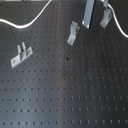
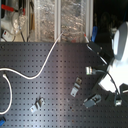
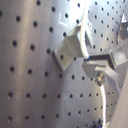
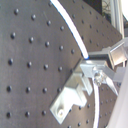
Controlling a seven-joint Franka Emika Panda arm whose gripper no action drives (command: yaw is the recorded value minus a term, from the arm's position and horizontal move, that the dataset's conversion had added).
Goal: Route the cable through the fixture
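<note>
The white cable (image 1: 22,22) curves across the back left of the black perforated board in both exterior views (image 2: 42,67). In the second wrist view the cable (image 4: 70,27) runs into my gripper (image 4: 95,69), which is shut on it, and comes out on the other side. The first wrist view shows the same grip (image 3: 102,72), with the cable (image 3: 102,100) hanging below it. A small metal bracket (image 4: 67,100) (image 3: 72,47) stands right beside the fingertips, apart from the cable. In the first exterior view a grey finger (image 1: 88,14) comes down from the top edge.
More metal brackets are bolted to the board (image 1: 65,95): one at the first exterior view's left (image 1: 21,54), one at the middle (image 1: 74,32), one at the top right (image 1: 105,21). The white robot base (image 2: 120,45) stands at the second exterior view's right.
</note>
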